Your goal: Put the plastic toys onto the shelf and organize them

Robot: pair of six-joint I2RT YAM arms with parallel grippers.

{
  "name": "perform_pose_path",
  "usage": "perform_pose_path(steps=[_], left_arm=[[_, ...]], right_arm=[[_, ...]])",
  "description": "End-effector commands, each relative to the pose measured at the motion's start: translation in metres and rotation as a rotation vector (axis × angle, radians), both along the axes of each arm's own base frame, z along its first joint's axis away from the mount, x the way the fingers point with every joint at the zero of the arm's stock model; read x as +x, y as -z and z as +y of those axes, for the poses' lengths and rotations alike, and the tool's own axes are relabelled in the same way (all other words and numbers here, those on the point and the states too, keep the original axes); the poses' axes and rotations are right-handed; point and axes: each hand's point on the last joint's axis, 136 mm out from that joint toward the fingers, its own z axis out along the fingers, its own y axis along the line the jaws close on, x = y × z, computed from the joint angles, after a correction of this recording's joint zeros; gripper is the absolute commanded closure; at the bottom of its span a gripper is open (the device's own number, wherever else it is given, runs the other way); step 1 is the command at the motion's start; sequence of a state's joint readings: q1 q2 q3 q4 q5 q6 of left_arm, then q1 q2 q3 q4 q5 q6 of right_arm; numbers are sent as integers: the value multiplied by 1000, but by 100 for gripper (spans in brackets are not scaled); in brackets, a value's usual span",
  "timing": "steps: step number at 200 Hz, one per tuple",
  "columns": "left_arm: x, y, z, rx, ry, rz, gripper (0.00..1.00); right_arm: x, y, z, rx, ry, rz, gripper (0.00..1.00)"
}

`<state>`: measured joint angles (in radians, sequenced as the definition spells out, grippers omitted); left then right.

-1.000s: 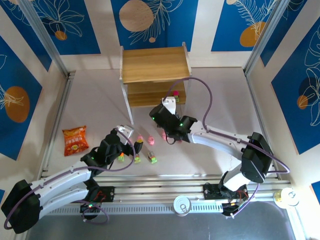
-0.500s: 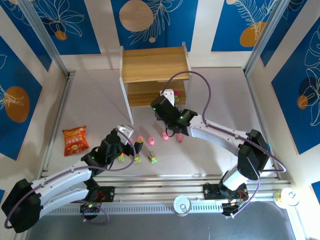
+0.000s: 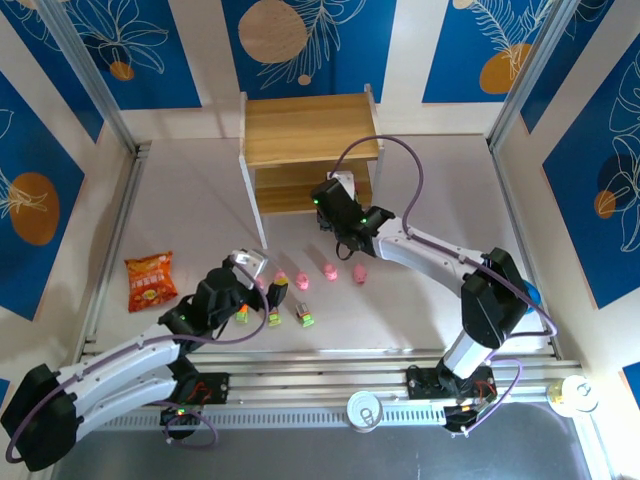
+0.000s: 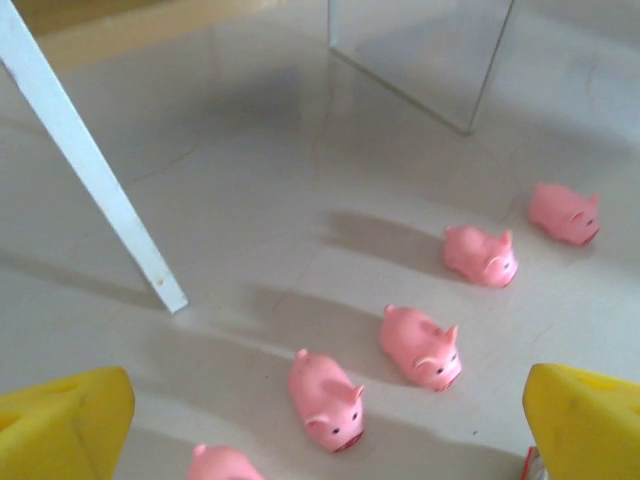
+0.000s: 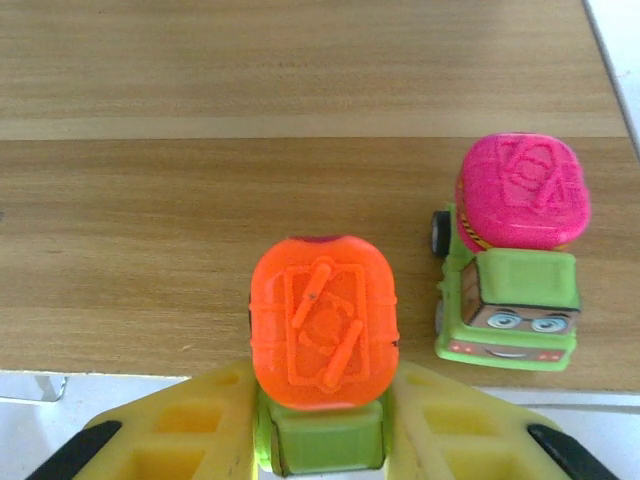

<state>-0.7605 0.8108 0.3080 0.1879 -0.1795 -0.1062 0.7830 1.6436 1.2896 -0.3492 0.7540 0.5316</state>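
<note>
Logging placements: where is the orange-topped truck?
Right wrist view: the orange-topped truck is clamped in the right gripper at the front edge of the shelf, left of the pink-topped truck.

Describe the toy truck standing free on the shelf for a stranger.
Find the two-tier light wooden shelf with white sides, then its lower board. There stands a green plastic truck with a pink top; the neighbouring truck has an orange top.

Left wrist view: nearest pig (image 4: 222,465) half off-frame
</note>
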Motion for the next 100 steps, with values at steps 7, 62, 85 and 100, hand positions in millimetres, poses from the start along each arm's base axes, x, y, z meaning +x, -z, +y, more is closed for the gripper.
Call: perform_pose_path(steps=[7,62,85,100], left_arm=[[-4,-14,-7,-63,46,-35,0],[-3,-11,-11,-52,55,-19,0],[-3,-10,-10,-49,47,-20,0],[-2,-9,-9,-44,41,-18,1]], right_arm=[[12,-18,16,45,-26,-41,70],[25,-13,15,27,-11,-41,70],[31,-8,10,16,4,-36,71],[34,-5,8,4,8,-36,70]])
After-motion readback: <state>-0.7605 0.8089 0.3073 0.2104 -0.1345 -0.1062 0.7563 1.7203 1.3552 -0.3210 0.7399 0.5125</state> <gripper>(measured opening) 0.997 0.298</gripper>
